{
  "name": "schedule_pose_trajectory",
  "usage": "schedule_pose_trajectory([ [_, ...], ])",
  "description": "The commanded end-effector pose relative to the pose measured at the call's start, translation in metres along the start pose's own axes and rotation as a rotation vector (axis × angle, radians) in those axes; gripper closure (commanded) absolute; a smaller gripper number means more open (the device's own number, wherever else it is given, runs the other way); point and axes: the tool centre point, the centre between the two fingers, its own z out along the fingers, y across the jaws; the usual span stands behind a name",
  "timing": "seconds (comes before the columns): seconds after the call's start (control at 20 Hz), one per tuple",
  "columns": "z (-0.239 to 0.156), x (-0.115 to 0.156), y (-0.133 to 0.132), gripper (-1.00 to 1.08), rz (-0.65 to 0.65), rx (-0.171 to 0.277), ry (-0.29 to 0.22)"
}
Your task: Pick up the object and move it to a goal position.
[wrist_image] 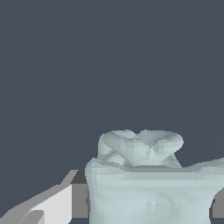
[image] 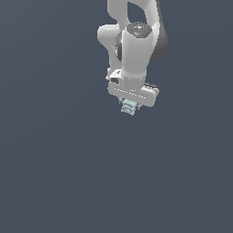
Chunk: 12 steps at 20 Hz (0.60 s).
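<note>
In the wrist view, nearest to us, we are seeing the object (wrist_image: 148, 183) filling most of the lower part of the frame: a pale mint-green block with bumpy, notched faces, a wide ledged body and a narrower lobed part beyond it. Just beside it, one of our fingers (wrist_image: 54, 205) is showing as a white and grey wedge, with a darker pad touching the block's side. A sliver of dark pad is also peeking in at the opposite edge of the block, so we are reading the fingers as pressed against the block from both sides, clamped on it. Beyond the block we are looking at nothing but a flat, dark slate-blue ground (wrist_image: 87, 65).

In the exterior view, we are hanging the gripper (image: 129, 107) downward from the white arm (image: 132, 45), which is entering from the upper edge of the picture. The block (image: 129, 108) is sitting directly under the white hand, much narrower than it, with only its lower portion sticking out beneath the hand's body. The fingertips themselves are mostly hidden there by the hand and the block. Whether the block is touching the ground or hanging above it, we cannot tell from this angle. Behind and around everything, the same even slate-blue ground is stretching across the whole frame.
</note>
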Motion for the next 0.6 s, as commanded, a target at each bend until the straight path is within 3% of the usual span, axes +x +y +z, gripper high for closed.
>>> schedule_pose_trajectory([
  [0.0,-0.023,-0.012,0.001,1.08,0.0,-0.001,0.001],
  [0.55,-0.108,-0.053,0.004,1.08,0.0,-0.001,0.001],
])
